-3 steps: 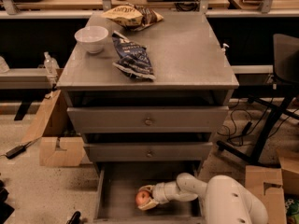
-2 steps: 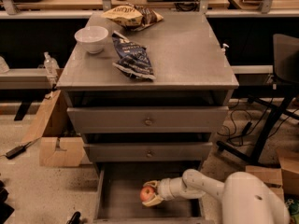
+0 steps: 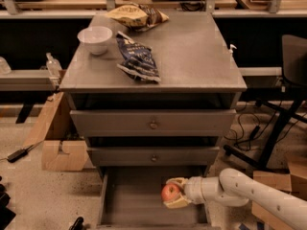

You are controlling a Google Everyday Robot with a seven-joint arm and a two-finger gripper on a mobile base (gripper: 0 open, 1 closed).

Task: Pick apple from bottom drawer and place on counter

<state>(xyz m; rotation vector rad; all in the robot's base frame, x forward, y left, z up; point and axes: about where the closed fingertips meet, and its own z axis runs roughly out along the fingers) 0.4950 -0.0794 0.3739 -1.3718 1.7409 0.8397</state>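
Note:
The small red-orange apple (image 3: 170, 192) sits between the fingers of my gripper (image 3: 173, 193), over the open bottom drawer (image 3: 129, 202), right of its middle. The gripper is shut on the apple, with one tan finger above it and one below. My white arm (image 3: 240, 190) reaches in from the lower right. The grey counter (image 3: 192, 56) is the cabinet's top, well above the gripper. The apple is clear of the drawer floor.
On the counter lie a white bowl (image 3: 95, 39), a dark blue chip bag (image 3: 138, 59) and a yellow snack bag (image 3: 136, 16). Two slightly open knobbed drawers (image 3: 153, 124) are above the wide-open one. Cardboard boxes (image 3: 60, 143) stand at left, a black chair base (image 3: 268, 138) at right.
The gripper with the apple has moved right and well up over the drawer. The arm has drawn back toward the right.

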